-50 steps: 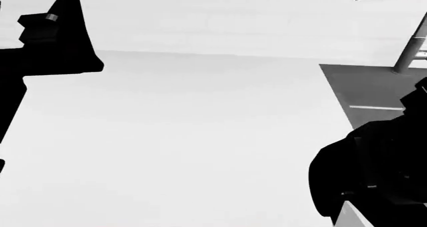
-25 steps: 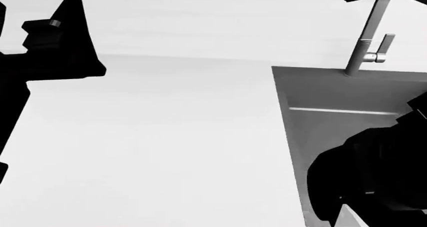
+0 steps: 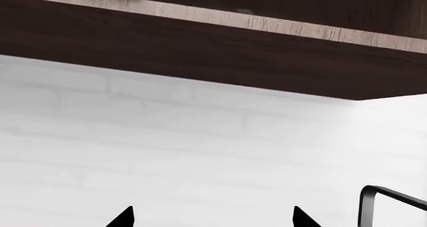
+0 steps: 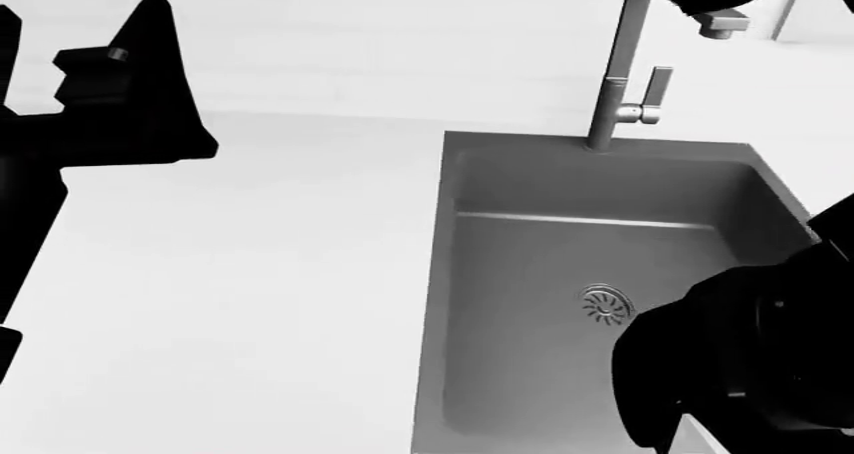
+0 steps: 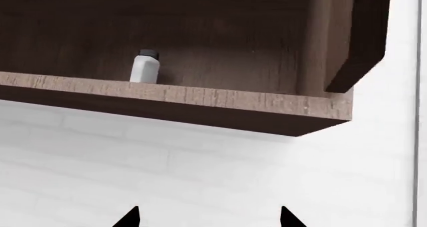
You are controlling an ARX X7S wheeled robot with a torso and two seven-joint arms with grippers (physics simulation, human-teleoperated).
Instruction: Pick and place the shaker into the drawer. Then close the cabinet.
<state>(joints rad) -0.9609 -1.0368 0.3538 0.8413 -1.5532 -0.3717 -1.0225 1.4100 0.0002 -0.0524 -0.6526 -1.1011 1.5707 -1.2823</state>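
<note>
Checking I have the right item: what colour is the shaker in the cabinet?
White shaker with a dark cap; right wrist view.

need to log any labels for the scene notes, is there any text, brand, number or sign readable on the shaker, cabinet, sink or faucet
None: no readable text, brand, number or sign in any view.
Small white shaker with a dark cap in the open dark brown wood-grain cabinet: plain white body, no visible label.
Grey metal sink basin and grey metal faucet: no markings.
White brick wall: blank.
</note>
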